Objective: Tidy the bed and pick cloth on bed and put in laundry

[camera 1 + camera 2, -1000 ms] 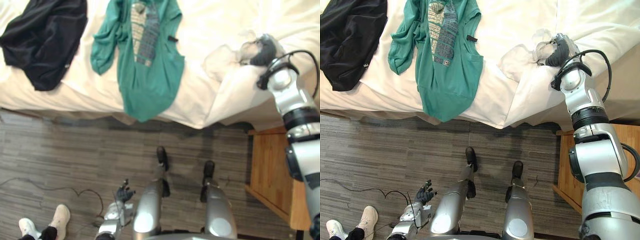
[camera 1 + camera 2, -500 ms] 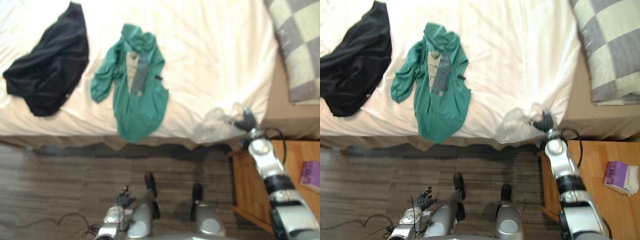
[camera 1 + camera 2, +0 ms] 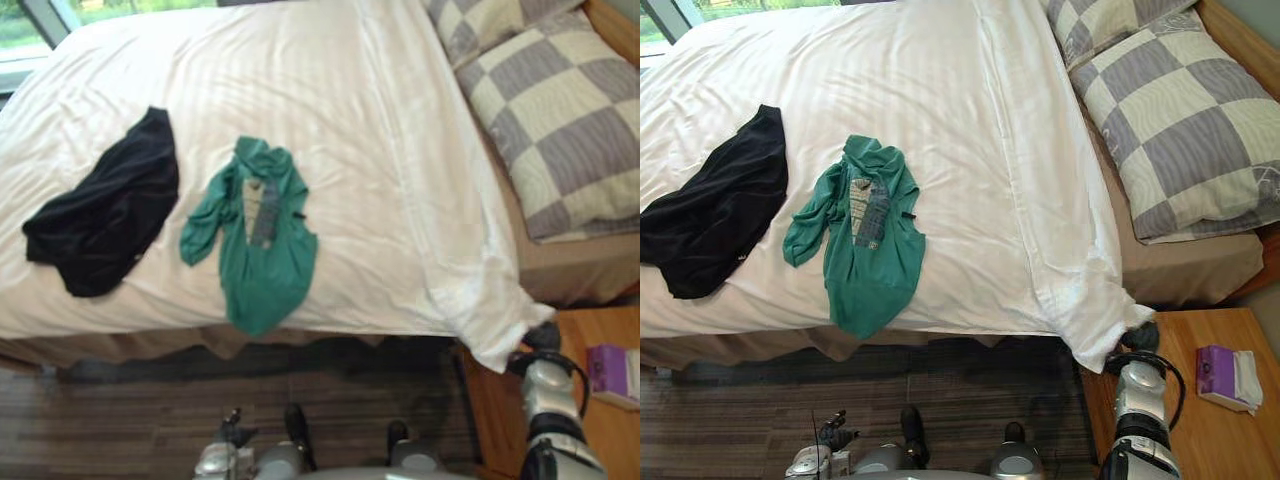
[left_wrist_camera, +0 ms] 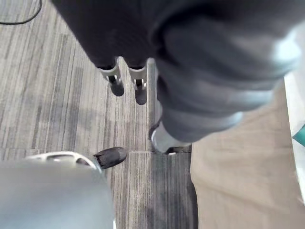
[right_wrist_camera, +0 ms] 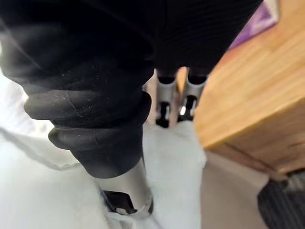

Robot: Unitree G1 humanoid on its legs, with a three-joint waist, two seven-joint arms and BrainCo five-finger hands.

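The green T-shirt (image 3: 865, 235) lies spread on the white duvet (image 3: 970, 120), its hem reaching the near edge of the bed. The black garment (image 3: 715, 215) sits crumpled to the left of the shirt, close by but apart from it. Both are on the bed and in neither robot hand.

Well to the right of the shirt, at the duvet's near corner, we find the right robot hand (image 3: 1143, 336) up against the white cloth. In its wrist view the cloth bunches round it, yet we cannot tell whether it grips the corner or only rests there. Below the shirt, low over the grey floor (image 3: 740, 400), the left robot hand (image 4: 113, 76) hangs released and carries nothing.

Farther right of the shirt and toward the headboard lie the checked pillows (image 3: 1185, 120). Right of the duvet corner stands the wooden bedside table (image 3: 1220, 445) with a purple pack (image 3: 1225, 375) on it.

We judge the step in hand to be the tidying. The duvet lies fairly smooth, with the corner by the right robot hand the last part being set. The clothes are not yet collected. Next we would let that corner settle, then reach for the shirt, the nearer piece. That calls for gathering loose cloth in a firm bunch so nothing trails, then carrying it to the laundry, whose place we cannot tell from here.
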